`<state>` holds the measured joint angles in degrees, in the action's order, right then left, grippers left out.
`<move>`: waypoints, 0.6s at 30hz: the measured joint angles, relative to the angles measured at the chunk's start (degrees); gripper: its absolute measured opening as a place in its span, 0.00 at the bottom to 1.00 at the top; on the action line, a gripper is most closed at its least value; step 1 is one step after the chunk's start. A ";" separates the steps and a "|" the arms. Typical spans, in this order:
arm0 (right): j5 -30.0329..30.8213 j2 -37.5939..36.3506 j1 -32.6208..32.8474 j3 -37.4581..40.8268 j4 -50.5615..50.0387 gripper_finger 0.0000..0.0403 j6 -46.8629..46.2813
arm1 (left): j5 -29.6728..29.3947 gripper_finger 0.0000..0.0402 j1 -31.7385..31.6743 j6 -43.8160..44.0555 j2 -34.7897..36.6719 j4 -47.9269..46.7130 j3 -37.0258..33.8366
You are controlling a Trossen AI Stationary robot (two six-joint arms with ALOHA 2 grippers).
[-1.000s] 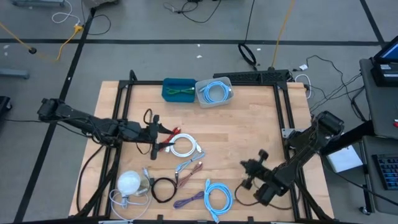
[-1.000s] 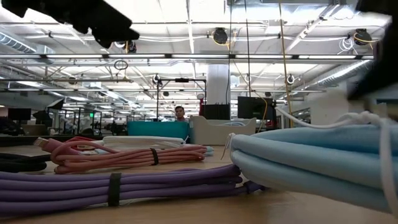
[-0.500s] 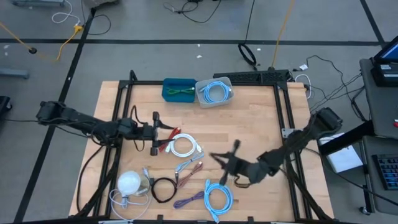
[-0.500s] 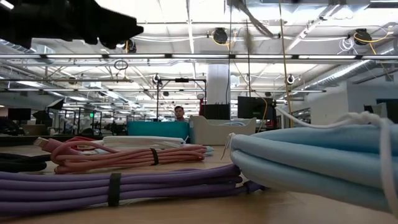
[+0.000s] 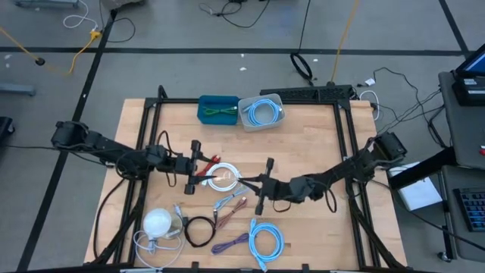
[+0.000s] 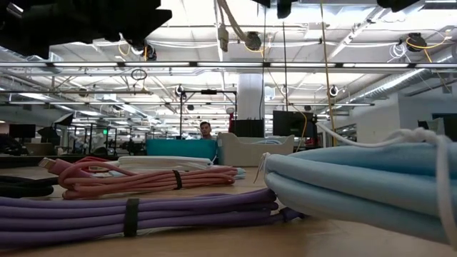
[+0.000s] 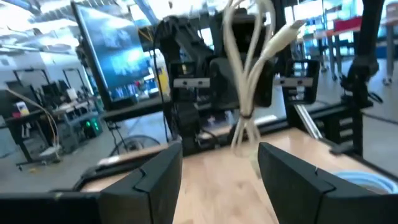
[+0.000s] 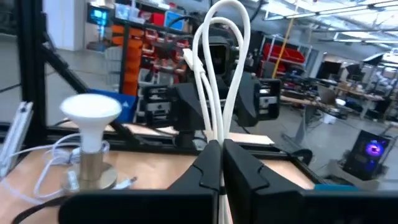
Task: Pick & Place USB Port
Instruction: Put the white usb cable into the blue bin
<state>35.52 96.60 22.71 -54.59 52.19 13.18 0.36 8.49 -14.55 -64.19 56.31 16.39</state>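
Note:
A white USB cable [image 8: 222, 56], bundled in long loops with a tie around it [image 7: 245, 114], stands upright over the middle of the table. My right gripper [image 8: 219, 148] is shut on it and reaches in from the table's right [image 5: 248, 183]. My left gripper [image 7: 221, 177] faces it from the table's left [image 5: 208, 170]. It is open, and the cable shows beyond the gap between its fingers without touching them. In the low view the cable [image 6: 223, 21] hangs high at the top. My right gripper pinches the cable bundle low down [image 8: 217, 132] between its two fingers. The fingers lie about level and come from the table's right. The loops rise upright above the fingers and one plug end [image 7: 291, 31] sticks out sideways. The cable is lifted clear of the table.
A white coil [image 5: 221, 177] lies on the table under the grippers, with pink [image 5: 232, 203], black [image 5: 198, 230], purple [image 5: 229, 245] and blue [image 5: 265, 241] cables and a white bulb lamp [image 5: 157, 222] nearer. A teal bin [image 5: 217, 108] and a clear bin [image 5: 261, 111] stand at the far edge.
My right gripper has swung from the table's near right corner toward the middle and the left gripper, rising and tipping up to about level; it has stayed shut. The white cable has come into the top of the low view. My left gripper has tipped up to level, still open.

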 joint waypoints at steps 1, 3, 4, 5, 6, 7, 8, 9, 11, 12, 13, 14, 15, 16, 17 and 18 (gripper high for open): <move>-0.36 0.00 -0.27 0.00 0.15 0.00 0.31 | 0.00 0.54 -0.02 0.04 -0.33 0.20 0.18; -1.28 0.00 -0.82 0.00 0.92 0.00 0.80 | 0.10 0.54 -0.17 0.32 -0.96 -0.27 1.12; -1.33 0.00 -0.99 0.00 1.31 0.00 1.03 | 0.20 0.54 -0.19 0.63 -1.34 -0.84 1.74; -1.61 0.00 -1.29 -0.01 1.72 0.00 1.10 | 0.43 0.54 -0.22 0.68 -1.84 -1.18 2.53; -2.60 0.00 -1.67 -0.02 1.96 0.00 1.08 | 0.79 0.54 -0.22 0.68 -2.49 -1.34 3.32; -3.72 0.00 -2.10 -0.02 2.17 0.00 1.03 | 1.08 0.54 -0.22 0.68 -3.09 -1.57 4.05; -4.59 0.00 -2.54 -0.02 2.38 0.00 0.88 | 1.14 0.54 -0.22 0.67 -3.73 -1.77 4.95; -5.45 0.00 -2.88 -0.02 2.45 0.00 0.74 | 1.16 0.54 -0.22 0.54 -4.49 -1.77 5.90; -5.61 0.00 -3.31 -0.04 2.78 0.00 0.65 | 1.24 0.54 -0.22 -0.01 -5.93 -1.71 7.77; -5.61 0.00 -3.43 -0.04 2.88 0.00 0.80 | 1.46 0.54 -0.22 -0.26 -6.59 -1.77 8.57; -5.63 0.00 -3.53 -0.04 2.88 0.00 0.88 | 1.89 0.54 -0.22 -0.41 -7.33 -1.87 9.47; -5.63 0.00 -3.58 -0.04 2.88 0.00 0.93 | 2.35 0.54 -0.24 -0.46 -8.02 -2.20 10.30; -5.65 0.00 -3.61 -0.04 2.88 0.00 1.01 | 2.62 0.54 -0.36 -0.47 -8.70 -2.41 10.93; -5.65 0.00 -3.68 -0.04 2.87 0.00 1.05 | 2.76 0.54 -0.43 -0.43 -9.42 -2.54 11.55; -5.68 0.00 -3.78 -0.04 2.87 0.00 1.08 | 2.90 0.54 -0.55 -0.39 -10.03 -2.61 12.08; -5.71 0.00 -3.93 -0.04 2.85 0.00 1.11 | 3.00 0.54 -0.82 -0.37 -10.53 -2.60 12.46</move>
<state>29.81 96.60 18.79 -54.63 55.04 14.28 3.36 7.67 -14.92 -74.72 53.71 28.86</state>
